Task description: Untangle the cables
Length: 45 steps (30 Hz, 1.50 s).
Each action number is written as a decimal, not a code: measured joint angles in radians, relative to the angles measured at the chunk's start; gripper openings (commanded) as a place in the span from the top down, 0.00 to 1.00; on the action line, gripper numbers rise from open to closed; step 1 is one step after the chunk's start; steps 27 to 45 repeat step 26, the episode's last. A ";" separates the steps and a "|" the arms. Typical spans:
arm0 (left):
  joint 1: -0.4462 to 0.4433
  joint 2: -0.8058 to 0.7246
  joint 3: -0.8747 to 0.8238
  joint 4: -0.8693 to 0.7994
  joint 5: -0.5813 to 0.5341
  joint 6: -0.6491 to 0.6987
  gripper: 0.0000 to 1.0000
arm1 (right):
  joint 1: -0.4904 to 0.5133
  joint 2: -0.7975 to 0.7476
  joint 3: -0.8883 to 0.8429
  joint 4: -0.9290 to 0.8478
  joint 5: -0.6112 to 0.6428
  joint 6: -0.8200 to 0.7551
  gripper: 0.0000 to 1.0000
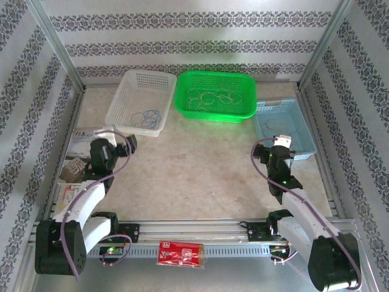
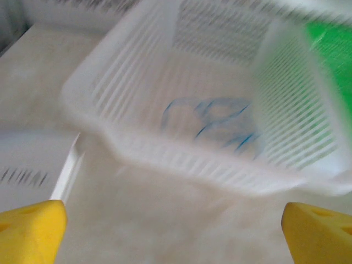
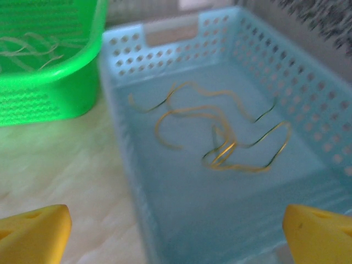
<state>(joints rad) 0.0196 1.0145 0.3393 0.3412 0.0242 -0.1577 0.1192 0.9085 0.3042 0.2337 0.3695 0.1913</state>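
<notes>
Thin blue cables [image 1: 148,115] [image 2: 212,124] lie in the white basket [image 1: 124,97] [image 2: 165,154]. Cream-coloured cables [image 1: 209,97] [image 3: 27,47] lie loose in the green basket [image 1: 243,112] [image 3: 49,93]. Yellowish and green cables [image 3: 220,137] [image 1: 281,125] rest on the floor of the light blue basket [image 1: 307,143] [image 3: 126,159]. My left gripper [image 1: 113,135] [image 2: 175,228] hangs open in front of the white basket's near wall, nothing between its yellow fingertips [image 2: 33,231]. My right gripper [image 1: 281,143] [image 3: 176,234] is open over the blue basket's near end, also holding nothing.
The three baskets stand in a row along the back of the table [image 1: 194,170]. Papers and a small box [image 1: 76,167] lie at the left edge beside the left arm. A red packet [image 1: 180,252] sits on the front rail. Patterned walls close in three sides.
</notes>
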 measured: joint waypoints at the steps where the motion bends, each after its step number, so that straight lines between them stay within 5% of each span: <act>1: 0.000 0.023 -0.028 0.017 -0.034 0.014 0.00 | -0.013 0.048 -0.002 0.053 0.017 -0.017 0.02; 4: 0.000 0.138 -0.068 0.166 -0.090 0.057 0.00 | -0.053 0.206 -0.024 0.220 0.015 -0.064 0.02; 11: 0.041 0.528 -0.068 0.587 -0.047 0.088 0.00 | -0.188 0.583 -0.028 0.809 -0.230 -0.111 0.02; 14: 0.038 0.567 -0.051 0.650 -0.024 0.103 0.00 | -0.162 0.599 0.000 0.805 -0.290 -0.119 0.02; 22: 0.021 0.575 -0.004 0.663 0.003 0.111 0.00 | -0.071 0.610 0.010 0.783 -0.202 -0.141 0.02; 45: 0.021 0.575 -0.004 0.662 0.002 0.112 0.00 | -0.076 0.621 0.042 0.758 -0.204 -0.143 0.02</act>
